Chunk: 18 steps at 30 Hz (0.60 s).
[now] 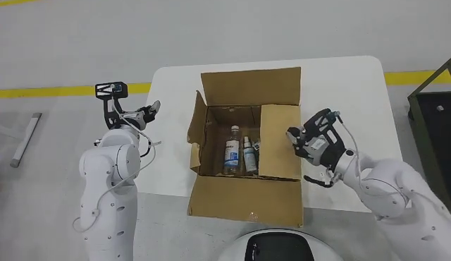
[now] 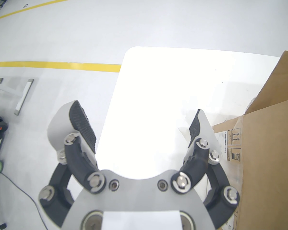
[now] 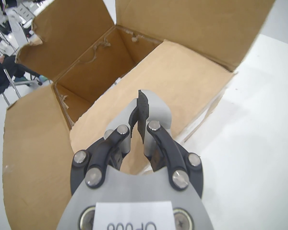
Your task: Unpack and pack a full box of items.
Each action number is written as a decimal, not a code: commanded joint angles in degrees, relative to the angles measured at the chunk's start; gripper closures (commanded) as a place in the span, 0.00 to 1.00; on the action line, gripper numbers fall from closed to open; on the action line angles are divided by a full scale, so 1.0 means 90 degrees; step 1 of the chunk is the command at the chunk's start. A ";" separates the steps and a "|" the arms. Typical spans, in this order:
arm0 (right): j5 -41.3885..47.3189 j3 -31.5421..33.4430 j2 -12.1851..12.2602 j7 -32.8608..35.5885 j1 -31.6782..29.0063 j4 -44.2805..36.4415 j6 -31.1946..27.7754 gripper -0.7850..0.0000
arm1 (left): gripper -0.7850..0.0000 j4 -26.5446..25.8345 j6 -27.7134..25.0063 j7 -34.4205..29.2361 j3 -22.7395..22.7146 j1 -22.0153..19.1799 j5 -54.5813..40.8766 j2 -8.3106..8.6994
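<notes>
Top view showed an open cardboard box (image 1: 243, 197) on a white table (image 1: 352, 85). Two bottles (image 1: 232, 154) lay side by side on its floor, long axes pointing away from the robot, to the left of the right gripper (image 1: 292, 137), whose fingers (image 3: 158, 110) were pressed together on nothing above an inward-folded flap (image 3: 177, 72). The left gripper (image 2: 136, 118), fingers spread, hung outside the opposite wall, so the right arm seemed nearer, though the flap narrowed its way down.
</notes>
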 commanded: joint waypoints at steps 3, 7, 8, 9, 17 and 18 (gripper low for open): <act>0.0329 0.0478 -0.0002 -0.0554 -0.0012 -0.0054 0.0350 1.00 | 0.94 -0.0149 -0.0615 0.0311 0.0053 0.0234 -0.0146 0.0026; 0.0379 0.0929 0.0018 -0.0880 -0.0020 0.0011 0.0483 1.00 | 1.00 -0.0276 -0.1206 0.0437 0.0137 0.0491 -0.0130 0.0062; 0.0379 0.0929 0.0018 -0.0880 -0.0020 0.0011 0.0483 1.00 | 1.00 -0.0301 -0.1375 0.0496 0.0173 0.0556 -0.0113 0.0071; 0.0379 0.0929 0.0018 -0.0880 -0.0020 0.0011 0.0483 1.00 | 1.00 -0.0323 -0.1532 0.0539 0.0206 0.0618 -0.0171 0.0077; 0.0379 0.0929 0.0018 -0.0880 -0.0020 0.0011 0.0483 1.00 | 1.00 -0.0395 -0.2286 0.0674 0.0238 0.0853 -0.0471 0.0134; 0.0379 0.0929 0.0018 -0.0880 -0.0020 0.0011 0.0483 1.00 | 1.00 -0.0391 -0.2294 0.0675 0.0230 0.0854 -0.0491 0.0137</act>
